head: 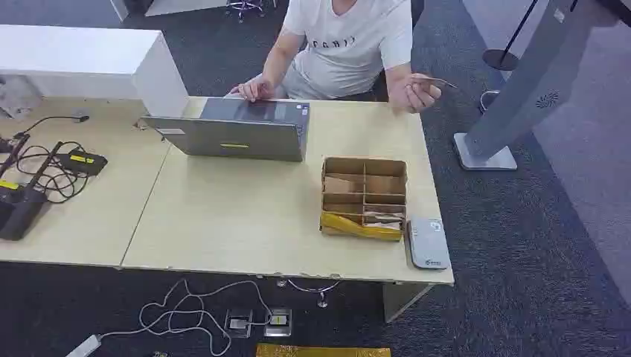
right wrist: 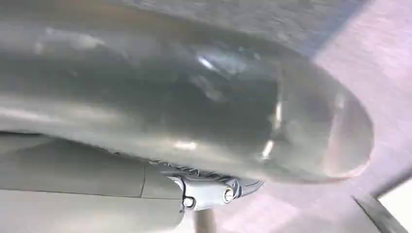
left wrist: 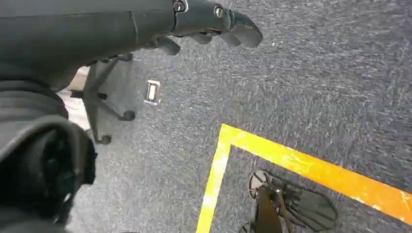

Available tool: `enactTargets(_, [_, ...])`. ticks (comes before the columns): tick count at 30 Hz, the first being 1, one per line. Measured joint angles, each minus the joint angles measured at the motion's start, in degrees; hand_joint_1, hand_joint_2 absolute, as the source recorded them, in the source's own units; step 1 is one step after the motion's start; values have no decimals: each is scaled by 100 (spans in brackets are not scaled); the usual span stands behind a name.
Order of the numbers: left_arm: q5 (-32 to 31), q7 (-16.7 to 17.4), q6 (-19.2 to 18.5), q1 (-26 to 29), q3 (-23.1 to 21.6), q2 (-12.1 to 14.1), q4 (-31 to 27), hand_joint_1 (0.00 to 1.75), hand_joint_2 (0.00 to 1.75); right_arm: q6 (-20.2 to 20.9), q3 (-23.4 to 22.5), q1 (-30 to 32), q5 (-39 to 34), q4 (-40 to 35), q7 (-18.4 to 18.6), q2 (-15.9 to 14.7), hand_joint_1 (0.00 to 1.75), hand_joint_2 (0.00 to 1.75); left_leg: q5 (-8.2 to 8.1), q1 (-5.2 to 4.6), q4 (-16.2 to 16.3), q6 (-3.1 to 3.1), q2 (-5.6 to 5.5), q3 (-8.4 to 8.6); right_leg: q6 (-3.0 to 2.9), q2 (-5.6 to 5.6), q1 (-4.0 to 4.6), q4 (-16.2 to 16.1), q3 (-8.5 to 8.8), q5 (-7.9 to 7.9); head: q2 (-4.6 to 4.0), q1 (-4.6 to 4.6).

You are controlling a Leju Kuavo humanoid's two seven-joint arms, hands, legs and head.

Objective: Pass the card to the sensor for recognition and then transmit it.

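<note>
One card (head: 434, 81), pinched in a person's hand (head: 418, 94) beyond the table (head: 223, 223); sensor (head: 427, 244) at the near corner. Our left hand (left wrist: 214, 24) hangs, fingers loosely apart, holding nothing; right hand (right wrist: 209, 145) blurred, state untellable. Step, we judge: awaiting handover; next, reach for it.

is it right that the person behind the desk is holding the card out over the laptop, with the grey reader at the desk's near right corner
Not quite. In the head view the person's hand holds the card out past the desk's far right corner, well clear of the laptop. The grey reader does sit at the near right corner.
</note>
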Motion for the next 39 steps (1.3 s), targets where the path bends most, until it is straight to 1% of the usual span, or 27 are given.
enactTargets(2, [-13, -22, -17, -2, 0, -7, 0, 0, 0, 13, -7, -244, 107, -30, 61, -259, 0, 0, 1, -1, 0, 1, 0, 0, 0, -1, 0, 0, 1, 0, 0, -7])
enactTargets(3, [-13, -39, -26, -1, 0, -9, 0, 0, 0, 15, -13, -380, 163, -50, 70, -371, 0, 0, 1, 1, 0, 2, 0, -1, 0, -1, 1, 0, 1, 0, 0, 4])
enactTargets(5, [-17, -61, -42, -3, 0, -15, 0, 0, 0, 28, -59, -668, 218, -92, 101, -559, 0, 0, 2, -1, 0, 2, 0, 0, 0, -1, -1, 0, 1, 0, 0, -9])
enactTargets(6, [-15, -74, -48, -3, 0, -20, 0, 0, 0, 57, -100, -808, 216, -114, 157, -664, 0, 0, 2, -1, 0, 3, -1, -1, 0, -4, 0, 0, 1, 0, 0, 4])
enactTargets(7, [-20, -83, -59, -2, 0, -20, 0, 0, 0, 104, -107, -937, 210, -126, 243, -730, 0, 0, 3, -1, 0, 5, -1, -1, 0, -5, -1, 0, 0, 0, 0, -6])
enactTargets(9, [-31, -120, -88, -1, 0, -24, 0, 0, 0, 221, -137, -1195, 192, -157, 371, -867, 0, 0, 4, -1, 0, 6, -2, -2, 0, -7, -1, 0, 0, 0, 0, 2])
enactTargets(10, [-37, -135, -112, -2, 0, -24, 0, 0, 0, 260, -160, -1319, 212, -175, 404, -942, 0, 0, 4, -3, 0, 6, -3, -3, 0, -8, -2, 0, 0, 0, 0, -9])
enactTargets(14, [-39, -184, -151, -2, 0, -24, 0, 0, 0, 387, -179, -1770, 443, -253, 426, -1236, 0, 0, 4, -2, 0, 7, -5, -6, 1, -11, -1, 0, 0, 0, 0, -2])
enactTargets(15, [-39, -188, -164, -1, 0, -24, 0, 0, 0, 443, -179, -1884, 459, -260, 445, -1285, 0, 0, 4, -1, 0, 7, -6, -7, 1, -11, 0, 0, -1, 0, 0, 0])
enactTargets(18, [-46, -190, -199, -1, 0, -20, 0, 0, 0, 711, -205, -2261, 387, -282, 662, -1425, 0, 0, 4, -2, 0, 7, -5, -7, 1, -9, -1, 0, -3, 0, 0, 0])
enactTargets(20, [-74, -192, -225, 0, 0, -7, 0, 0, 0, 787, -208, -2510, 572, -299, 684, -1505, 0, 0, 4, -4, 0, 7, -5, -8, 1, -10, -3, 0, -2, 0, 0, -2])
enactTargets(23, [-74, -221, -240, 0, 0, 9, 0, 0, 0, 793, -205, -2948, 905, -343, 640, -1582, 0, 0, 4, -2, 0, 7, -5, -8, 1, -10, -1, 0, -1, 0, 0, -9])
enactTargets(26, [-74, -253, -240, -1, 0, 13, 0, 0, 0, 785, -164, -3416, 1191, -369, 477, -1602, 0, 0, 4, -1, 0, 7, -5, -7, 1, -9, 0, 0, -2, 0, 0, -2])
enactTargets(29, [-90, -262, -238, -3, 0, 24, 0, 0, 0, 594, -59, -3884, 1622, -382, 406, -1602, 0, 0, 6, -1, 0, 10, -6, -7, 1, -11, 1, 0, -1, 0, 0, -2])
enactTargets(32, [-94, -280, -229, -1, 0, 26, 0, 0, 0, 542, 83, -4284, 1871, -406, 293, -1599, 0, 0, 6, 1, 0, 10, -9, -11, 1, -13, 2, 0, -2, 0, 0, -4])
enactTargets(36, [-131, -288, -212, -3, 0, 57, 0, 0, 0, 560, 287, -4866, 2157, -433, 100, -1577, 0, 0, 6, 2, 0, 10, -8, -12, 1, -12, 4, 1, -2, 0, 0, 0])
enactTargets(39, [-136, -291, -214, -3, 0, 61, 0, 0, 0, 698, 468, -5320, 2358, -446, 13, -1516, 0, 0, 6, 2, -1, 10, -8, -14, 1, -12, 3, 1, -2, 0, 0, 0])
